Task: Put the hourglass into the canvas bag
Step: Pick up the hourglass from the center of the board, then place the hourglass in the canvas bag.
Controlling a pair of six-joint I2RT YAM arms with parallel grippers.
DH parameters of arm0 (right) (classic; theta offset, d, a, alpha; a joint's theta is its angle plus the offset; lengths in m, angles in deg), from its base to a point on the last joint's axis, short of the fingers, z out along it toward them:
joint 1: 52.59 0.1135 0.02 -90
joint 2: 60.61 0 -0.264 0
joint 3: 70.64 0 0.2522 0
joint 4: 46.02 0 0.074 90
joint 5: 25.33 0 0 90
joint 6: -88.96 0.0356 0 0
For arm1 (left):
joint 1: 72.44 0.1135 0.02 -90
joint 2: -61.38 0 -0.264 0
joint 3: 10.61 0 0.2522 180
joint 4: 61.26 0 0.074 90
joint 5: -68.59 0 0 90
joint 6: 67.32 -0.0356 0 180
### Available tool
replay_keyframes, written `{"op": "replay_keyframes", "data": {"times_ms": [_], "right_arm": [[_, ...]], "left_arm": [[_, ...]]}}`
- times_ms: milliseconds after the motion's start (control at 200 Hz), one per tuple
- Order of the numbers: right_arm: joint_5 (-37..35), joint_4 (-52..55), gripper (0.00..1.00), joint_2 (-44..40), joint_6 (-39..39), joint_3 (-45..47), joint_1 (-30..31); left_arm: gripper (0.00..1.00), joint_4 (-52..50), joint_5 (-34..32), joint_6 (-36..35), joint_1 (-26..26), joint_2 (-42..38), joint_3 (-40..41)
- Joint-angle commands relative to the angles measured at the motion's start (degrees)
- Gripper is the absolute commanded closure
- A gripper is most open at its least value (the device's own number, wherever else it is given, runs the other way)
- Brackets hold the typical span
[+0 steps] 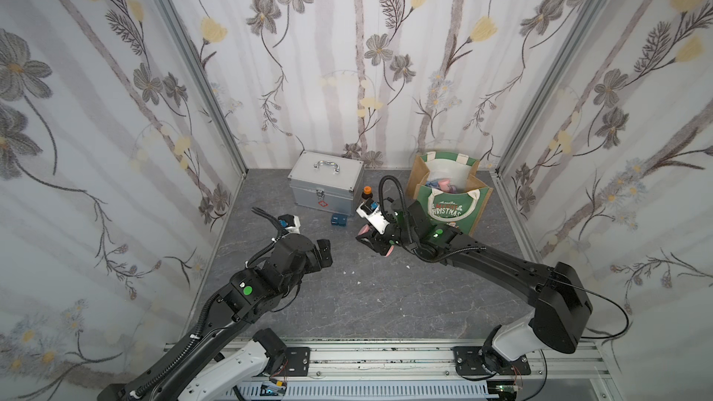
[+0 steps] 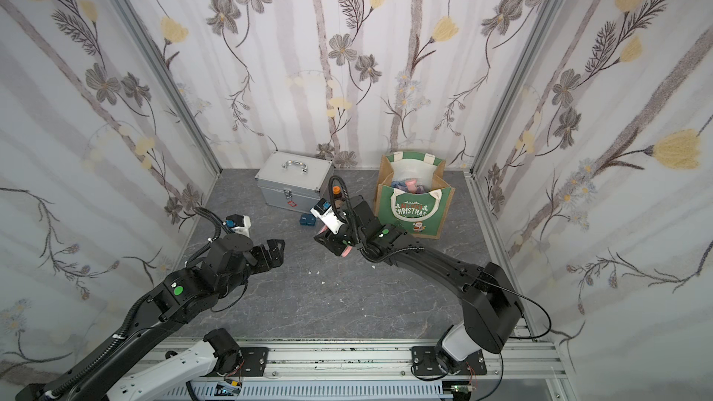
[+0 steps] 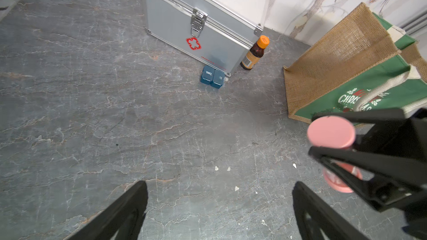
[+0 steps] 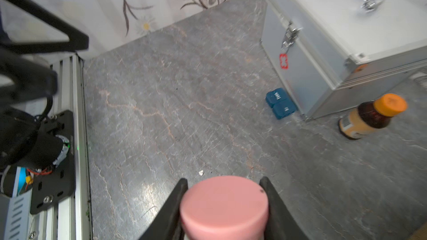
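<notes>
The hourglass [image 4: 224, 206] has pink round end caps, and my right gripper [image 4: 223, 181] is shut on it, one black finger on each side. Both top views show it in that gripper [image 1: 372, 241] over the table's middle, just left of and nearer than the canvas bag [image 1: 468, 206]. The left wrist view shows the hourglass [image 3: 330, 131] tilted between the right fingers. The bag [image 2: 440, 206] stands upright at the back right, its mouth open, with pink and blue items inside. My left gripper [image 1: 324, 250] is open and holds nothing, left of the hourglass and apart from it.
A silver metal case [image 1: 326, 183] stands at the back left. A brown bottle with an orange cap [image 1: 366, 192] stands between the case and the bag. A small blue pill box [image 1: 338, 219] lies in front of the case. Patterned walls close in three sides.
</notes>
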Motion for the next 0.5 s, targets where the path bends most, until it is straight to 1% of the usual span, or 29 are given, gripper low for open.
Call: {"op": "replay_keyframes", "data": {"times_ms": [0,35,55,150,245,405,495], "right_arm": [[-0.82,-1.26,0.69,-2.88,5.58,-2.43,-3.77],[-1.75,-0.74,0.69,-2.92,6.11,-3.4,-5.04],[-2.5,-0.48,0.69,-4.88,6.51,-3.8,-5.75],[-5.06,0.37,0.7,-6.69,8.41,-5.76,-9.77],[-6.18,0.43,0.7,-8.05,10.54,-7.29,-14.51],[-11.5,0.4,0.71,-8.78,12.06,-9.44,-20.27],[-16.08,0.22,0.72,-8.25,11.86,-10.54,-22.4]], "left_arm": [[0.0,5.34,2.13,-2.02,0.05,2.15,-1.68],[0.0,6.09,2.8,-2.49,0.05,3.12,-2.18],[0.0,6.57,3.12,-2.78,0.05,3.71,-2.55],[0.0,8.01,4.57,-3.74,0.05,6.64,-4.3],[0.0,9.95,6.04,-4.59,0.05,9.29,-5.41],[0.0,12.73,8.52,-5.47,0.05,13.44,-7.49],[0.0,14.27,9.59,-5.78,0.11,15.43,-8.42]]}}
